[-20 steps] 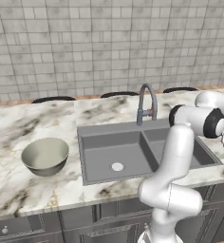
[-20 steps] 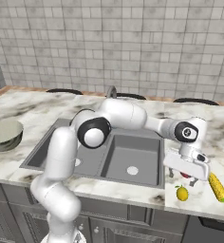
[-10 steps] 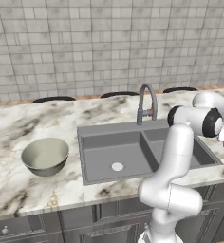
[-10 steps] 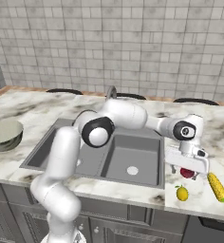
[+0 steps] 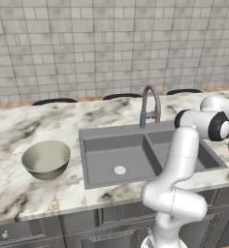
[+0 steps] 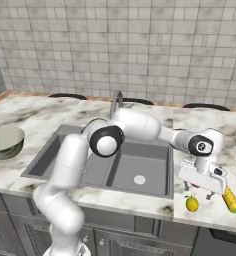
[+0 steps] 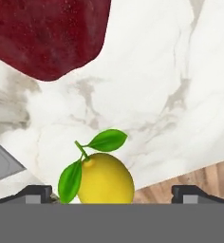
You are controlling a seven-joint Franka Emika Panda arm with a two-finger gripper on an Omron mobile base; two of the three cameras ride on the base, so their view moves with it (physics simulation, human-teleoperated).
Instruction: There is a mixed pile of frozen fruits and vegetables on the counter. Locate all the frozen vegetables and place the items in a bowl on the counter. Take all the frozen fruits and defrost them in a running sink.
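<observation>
My gripper (image 6: 197, 191) hangs open just above the counter (image 6: 225, 130), right of the sink (image 6: 115, 160), fingers pointing down. A small yellow lemon (image 6: 192, 203) with green leaves lies on the marble directly in front of it. In the hand view the lemon (image 7: 104, 179) sits low between the wide-apart fingertips (image 7: 35, 193), and a dark red round fruit (image 7: 52, 33) lies beyond it at the upper left. The yellow corn cob (image 6: 231, 200) rests to the gripper's right near the counter's front edge. The grey-olive bowl (image 5: 46, 159) stands far left of the sink and holds nothing.
The tall curved faucet (image 5: 148, 104) rises behind the double-basin sink (image 5: 136, 155). No water shows running. The counter's front edge (image 7: 199, 175) is close beside the lemon, with wood floor below. Black chair backs show behind the counter's far edge.
The gripper has dropped a little lower over the food items and stayed open. The dark red fruit, seen under it earlier in the right base view, is now partly covered by the hand.
</observation>
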